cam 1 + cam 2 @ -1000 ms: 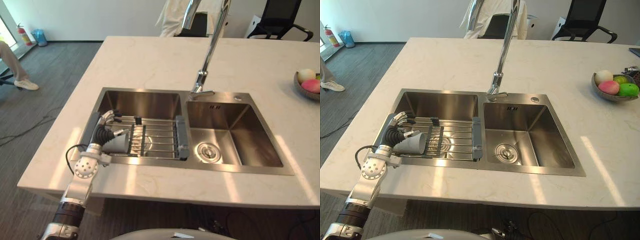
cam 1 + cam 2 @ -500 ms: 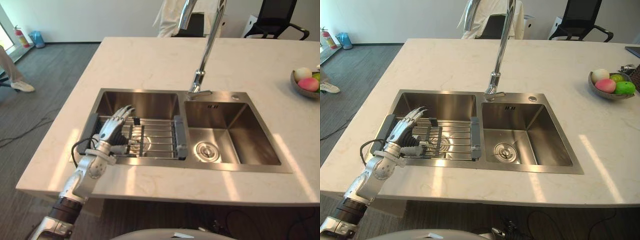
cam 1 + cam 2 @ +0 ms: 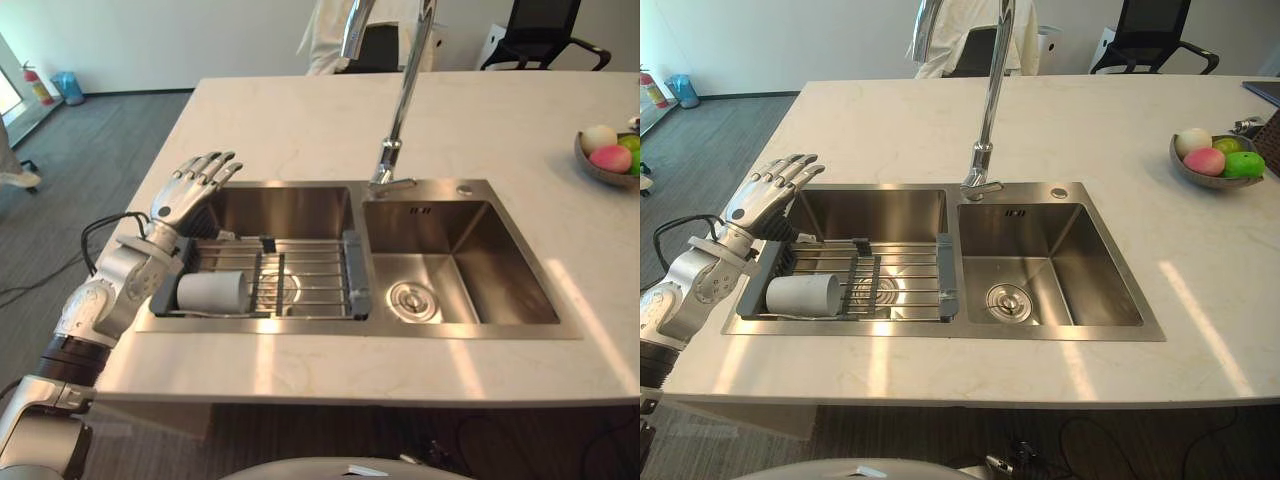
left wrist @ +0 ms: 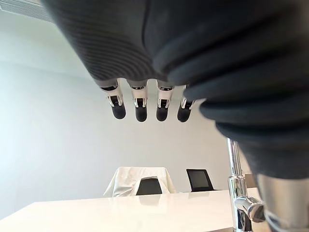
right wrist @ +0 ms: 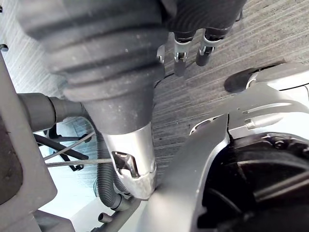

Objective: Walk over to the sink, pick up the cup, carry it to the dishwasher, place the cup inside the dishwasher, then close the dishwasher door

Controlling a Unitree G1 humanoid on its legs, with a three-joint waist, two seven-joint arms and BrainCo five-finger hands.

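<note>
White cup [image 3: 212, 291] lies on its side on the sink rack [image 3: 310, 275] | my left hand [image 3: 182, 198] hovers near it, fingers straight, holding nothing | right hand [image 5: 180, 55] hangs relaxed, empty

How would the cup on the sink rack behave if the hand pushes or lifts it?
The cup lies on its side on the wire rack, so a push would probably roll it. Its pale wall looks smooth and stiff, so it may slip in a loose hold. It seems small and plain, so likely light.
</note>
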